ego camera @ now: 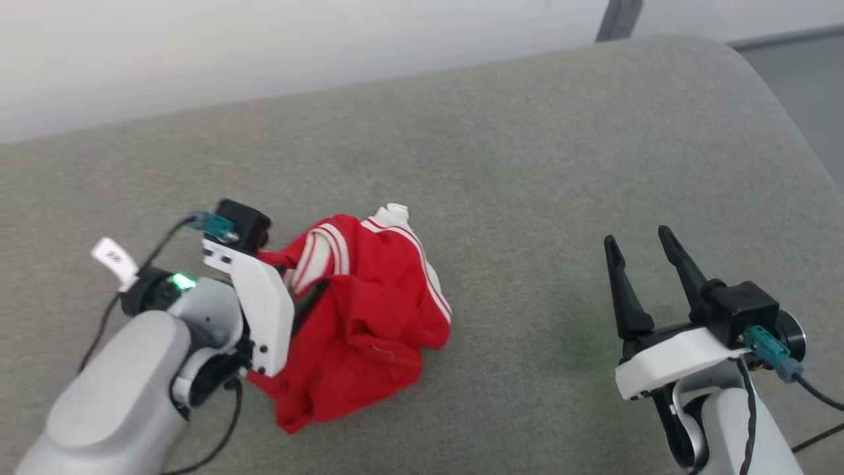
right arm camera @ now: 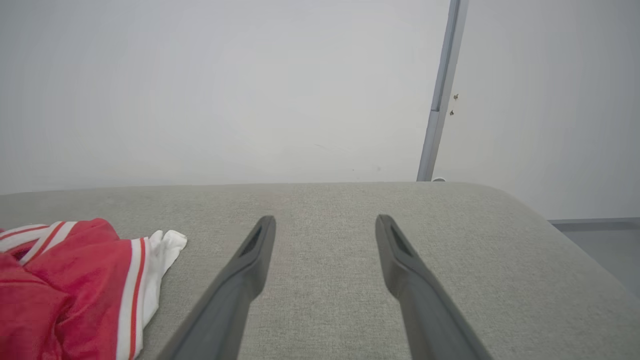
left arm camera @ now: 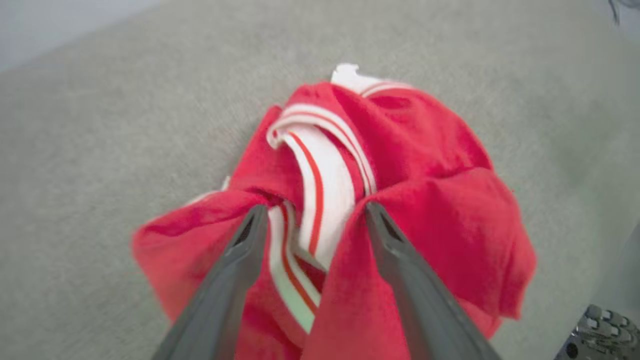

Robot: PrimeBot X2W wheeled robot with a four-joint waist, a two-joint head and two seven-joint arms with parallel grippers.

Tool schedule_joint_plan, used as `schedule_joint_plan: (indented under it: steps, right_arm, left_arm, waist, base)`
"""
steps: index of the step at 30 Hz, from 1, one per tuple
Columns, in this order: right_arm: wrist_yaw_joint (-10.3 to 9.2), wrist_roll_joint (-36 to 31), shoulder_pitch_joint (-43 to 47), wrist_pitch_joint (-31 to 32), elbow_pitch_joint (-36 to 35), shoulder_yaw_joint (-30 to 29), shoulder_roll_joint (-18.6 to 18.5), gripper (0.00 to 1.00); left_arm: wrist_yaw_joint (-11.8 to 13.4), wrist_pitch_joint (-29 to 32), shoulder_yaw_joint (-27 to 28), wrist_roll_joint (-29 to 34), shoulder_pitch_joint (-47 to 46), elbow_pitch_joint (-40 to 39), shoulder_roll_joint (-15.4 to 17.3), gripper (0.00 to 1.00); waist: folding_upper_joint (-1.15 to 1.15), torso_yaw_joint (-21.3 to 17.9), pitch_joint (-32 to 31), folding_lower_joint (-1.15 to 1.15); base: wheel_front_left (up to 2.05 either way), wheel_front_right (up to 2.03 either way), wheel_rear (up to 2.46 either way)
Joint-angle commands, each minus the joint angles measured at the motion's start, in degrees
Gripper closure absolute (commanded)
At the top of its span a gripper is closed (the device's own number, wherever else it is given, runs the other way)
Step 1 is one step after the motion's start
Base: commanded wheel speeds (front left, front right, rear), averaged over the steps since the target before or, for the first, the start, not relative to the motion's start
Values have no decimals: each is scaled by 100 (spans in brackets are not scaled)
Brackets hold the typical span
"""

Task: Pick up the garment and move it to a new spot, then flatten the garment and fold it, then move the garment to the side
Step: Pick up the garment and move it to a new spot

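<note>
The garment (ego camera: 369, 316), red with white and red striped trim, lies crumpled in a heap on the grey cushion at the left. My left gripper (left arm camera: 312, 212) is open right over the heap, its two dark fingers spread with the striped trim (left arm camera: 320, 185) between them. In the head view the left wrist (ego camera: 254, 297) covers the heap's left side. My right gripper (ego camera: 639, 247) stands open over bare cushion well to the right, nothing between its fingers (right arm camera: 260, 240). The garment's white sleeve end (right arm camera: 165, 247) lies left of it.
The grey upholstered surface (ego camera: 527, 165) runs wide, with a rounded edge at the far right and a pale wall (right arm camera: 225, 90) behind it. A grey vertical post (right arm camera: 442, 85) stands at the back right. Bare cushion lies between the two grippers.
</note>
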Motion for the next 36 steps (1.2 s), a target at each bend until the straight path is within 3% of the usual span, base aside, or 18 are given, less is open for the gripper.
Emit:
schedule_joint_plan:
  steps: [1, 10, 22, 27, 36]
  right_arm:
    - [0, -76, 94, 29, -22, -1, -2, 0]
    - [0, -93, 247, 89, 54, -90, -106, 0]
    - [0, -29, 452, 128, 116, -177, -261, 0]
    - [0, -5, 530, 162, 59, -253, -281, 0]
    - [0, -12, 643, 230, -97, -373, -243, 0]
  left_arm:
    - [-27, -255, 115, 20, -32, -124, 66, 0]
    - [104, -1990, 777, 173, 640, -729, 452, 0]
    - [552, -4029, 1651, -30, 2252, -946, 567, 0]
    - [668, -4422, 1953, -133, 2850, -1005, 541, 0]
    - [724, -4593, 2554, -41, 3621, -1216, 286, 0]
  waist:
    - [0, 158, -160, 0]
    - [0, 556, -507, 0]
    - [0, 903, -869, 0]
    - [0, 989, -926, 0]
    - [0, 1107, -967, 0]
  base:
    - [0, 0, 0]
    - [0, 0, 0]
    - [0, 0, 0]
    - [0, 0, 0]
    - [0, 0, 0]
